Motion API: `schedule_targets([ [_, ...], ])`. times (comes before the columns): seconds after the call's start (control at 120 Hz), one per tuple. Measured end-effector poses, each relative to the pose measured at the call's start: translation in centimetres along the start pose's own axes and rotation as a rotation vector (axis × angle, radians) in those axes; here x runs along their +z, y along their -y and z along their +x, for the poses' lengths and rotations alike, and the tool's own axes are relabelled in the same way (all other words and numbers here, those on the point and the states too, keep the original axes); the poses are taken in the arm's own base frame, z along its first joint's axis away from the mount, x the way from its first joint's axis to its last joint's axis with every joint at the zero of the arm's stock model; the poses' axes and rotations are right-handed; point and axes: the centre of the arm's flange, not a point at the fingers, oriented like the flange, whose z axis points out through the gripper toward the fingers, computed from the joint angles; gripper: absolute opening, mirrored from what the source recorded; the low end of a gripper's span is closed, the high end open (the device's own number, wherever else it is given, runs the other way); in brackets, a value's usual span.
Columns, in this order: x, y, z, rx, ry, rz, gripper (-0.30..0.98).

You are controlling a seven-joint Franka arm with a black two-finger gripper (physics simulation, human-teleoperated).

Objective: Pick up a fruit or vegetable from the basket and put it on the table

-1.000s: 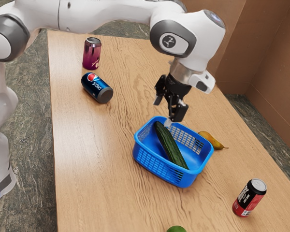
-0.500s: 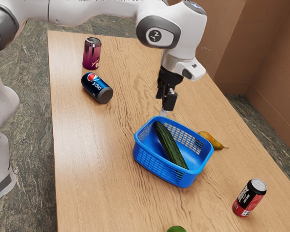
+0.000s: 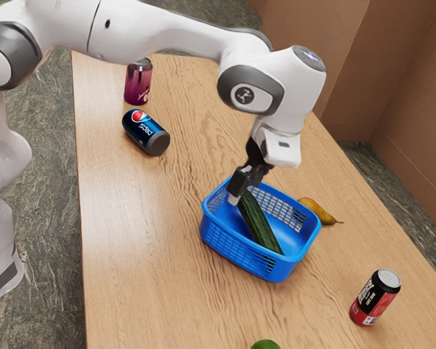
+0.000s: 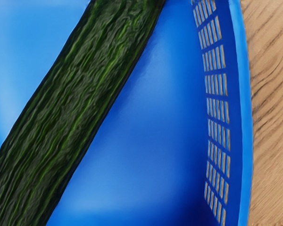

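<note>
My gripper (image 3: 239, 189) is tilted over the far-left corner of the blue basket (image 3: 236, 249) in the exterior view, its tip at the cucumber's upper end and hiding that end. Dark green and ridged, the cucumber (image 3: 260, 227) lies lengthwise inside the basket. In the wrist view the cucumber (image 4: 73, 113) runs diagonally close under my hand, with the basket's rim (image 4: 245, 113) and slotted wall beyond it. Whether my gripper touches the cucumber is not clear.
In the exterior view, a yellow-brown pear (image 3: 318, 211) lies just outside the basket. A red-black can (image 3: 375, 298) stands at the lower right. A purple can (image 3: 137, 86) and a lying Pepsi can (image 3: 145, 132) are upper left; a green item (image 3: 265, 345) is at the bottom edge.
My hand first rose and moved toward the exterior view's left, then came down over the basket with a changed tilt. The cucumber and basket stayed where they were.
</note>
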Motion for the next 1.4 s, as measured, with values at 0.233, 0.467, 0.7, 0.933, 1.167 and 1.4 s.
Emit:
schedule_targets([
  [0.233, 2.4, 5.0, -2.2, 0.123, 0.013, -0.011, 0.69],
  [0.467, 3.0, 7.4, -3.8, 0.221, -0.003, -0.004, 0.69],
  [0.7, 4.6, 7.6, -2.6, 0.330, 0.007, -0.016, 0.69],
  [0.933, 4.9, 8.1, -1.0, 0.408, -0.004, -0.009, 0.69],
  [1.167, 6.4, 9.5, 0.5, 0.483, -0.053, -0.052, 0.69],
  [1.4, 7.4, 9.4, 1.8, 0.536, -0.068, -0.075, 0.68],
])
